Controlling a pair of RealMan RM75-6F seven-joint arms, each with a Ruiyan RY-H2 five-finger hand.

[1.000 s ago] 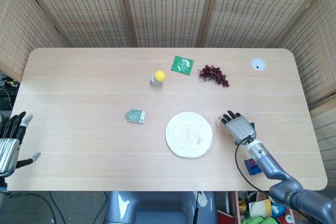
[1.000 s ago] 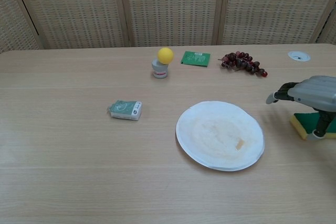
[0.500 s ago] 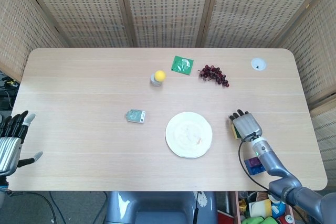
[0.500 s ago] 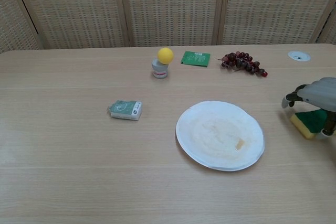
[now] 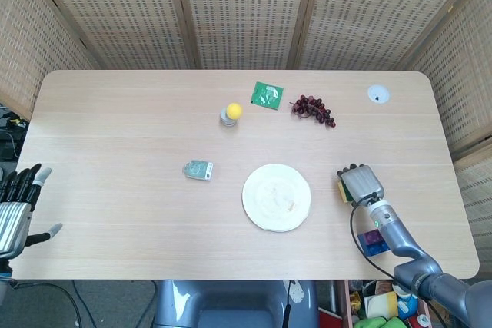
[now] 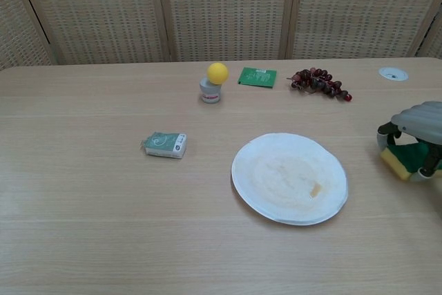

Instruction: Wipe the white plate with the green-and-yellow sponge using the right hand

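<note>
One green-and-yellow sponge (image 6: 406, 159) under the right hand (image 6: 419, 127), fingers (image 6: 384, 129) curled over it, grip uncertain.

Wooden table (image 5: 115, 113), white plate (image 5: 277, 197) near its front edge, right hand (image 5: 361, 184) just beside it over a green-and-yellow sponge (image 5: 340, 189), left hand (image 5: 17, 209) with fingers spread off the table's left edge, grapes (image 5: 312, 109), green packet (image 5: 267, 95)

- Table (image 5: 115, 113): light wood, rounded corners.
- White plate (image 5: 277, 197) near the front.
- Sponge (image 6: 405, 161) right of it.
- Small packet (image 5: 198, 169) to its left.
- Farther back: jar (image 5: 228, 117) topped by a yellow ball (image 5: 234, 110), green packet (image 5: 267, 95), grapes (image 5: 312, 108).
- White disc (image 5: 377, 94) at the far right.
</note>
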